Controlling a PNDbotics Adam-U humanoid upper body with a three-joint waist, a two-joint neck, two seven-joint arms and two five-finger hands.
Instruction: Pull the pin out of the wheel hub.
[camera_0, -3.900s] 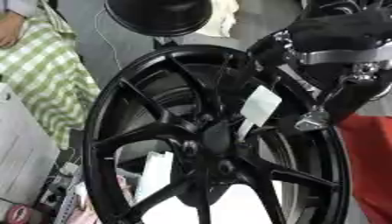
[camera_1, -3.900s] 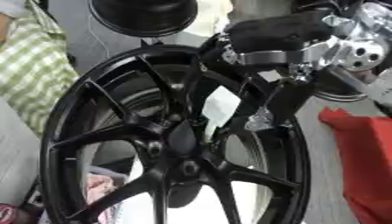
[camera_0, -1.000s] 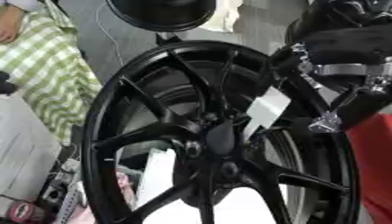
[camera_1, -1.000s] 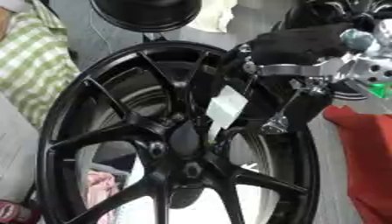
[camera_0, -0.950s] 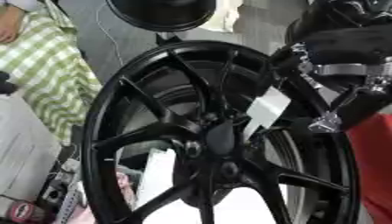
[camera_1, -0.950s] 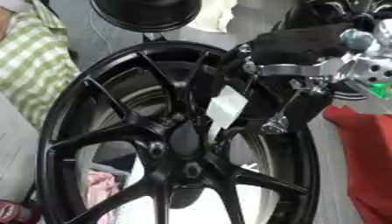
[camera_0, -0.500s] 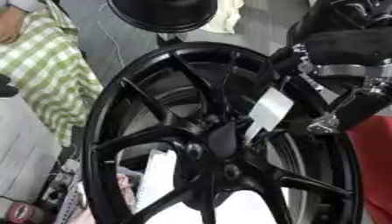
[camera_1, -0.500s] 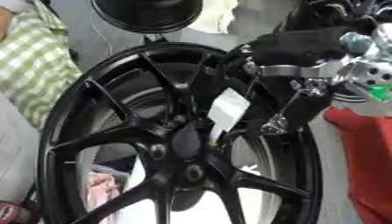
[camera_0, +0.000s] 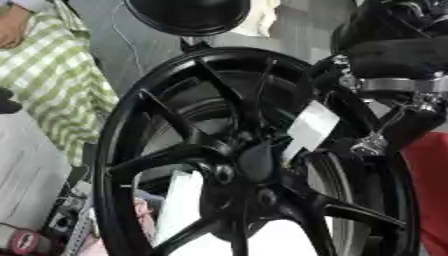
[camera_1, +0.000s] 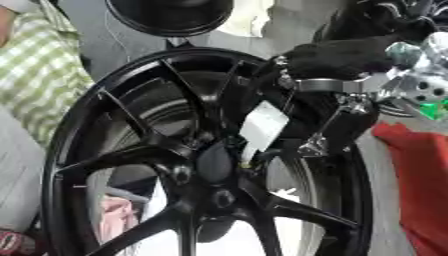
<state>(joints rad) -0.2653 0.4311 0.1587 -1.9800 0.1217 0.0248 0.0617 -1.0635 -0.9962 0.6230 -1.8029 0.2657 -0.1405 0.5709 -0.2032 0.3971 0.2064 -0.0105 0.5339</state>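
Note:
A large black wheel (camera_0: 254, 165) lies flat and fills both views, its hub (camera_1: 213, 162) at the centre of the spokes. A white tag (camera_1: 262, 125) hangs just above and to the right of the hub, with a small piece (camera_1: 253, 159) below it that I cannot make out. My right arm comes in from the upper right, a silver band (camera_0: 398, 85) at its wrist. My right hand (camera_1: 302, 107) reaches between the spokes right beside the tag, dark against the dark rim. The left hand shows in no view.
A round black object (camera_0: 188, 15) sits above the wheel. A person in green-checked cloth (camera_0: 52, 75) is at the left edge. Something red (camera_1: 416, 190) lies at the right. White sheets (camera_0: 184, 200) and a pink thing (camera_1: 114, 217) show through the spokes.
The white tag still shows beside the hub. My right arm has shifted slightly.

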